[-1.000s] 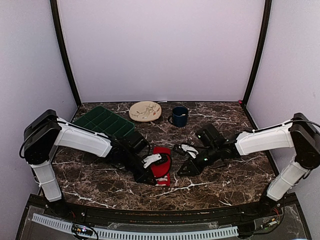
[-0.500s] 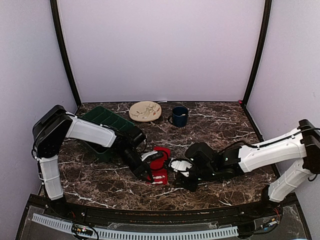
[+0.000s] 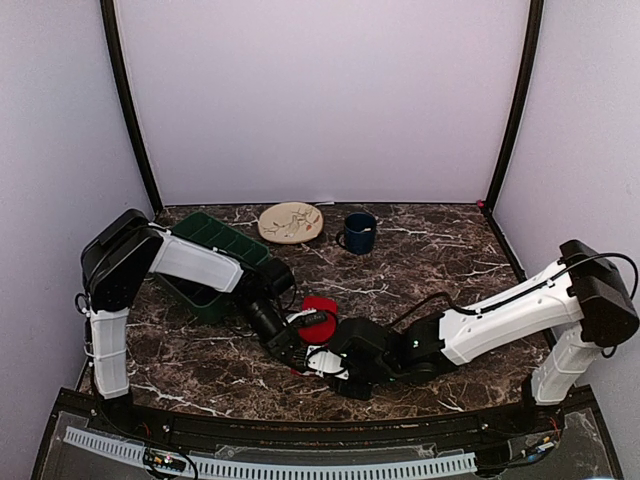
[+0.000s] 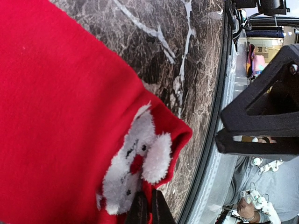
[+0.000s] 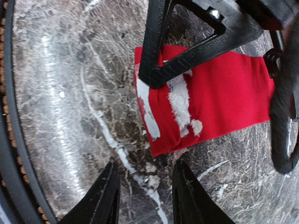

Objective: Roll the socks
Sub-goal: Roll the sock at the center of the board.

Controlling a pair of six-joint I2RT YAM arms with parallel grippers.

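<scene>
Near the centre of the worktop (image 3: 440,260), the left gripper (image 3: 298,338) is pinched fully shut on the white-banded end of the socks (image 3: 320,312). It has kept that position while its arm folded in closer. The socks lay as a flat red patch at centre a second ago and still lie mostly flat, with the banded end lifted. The right gripper (image 5: 145,200) was well to the right of them. It has since swept in low to the near side, just short of the banded end, with its jaws widened to roughly half open and holding nothing. This suggests rolling has started, with the right gripper setting up to help with that end.
</scene>
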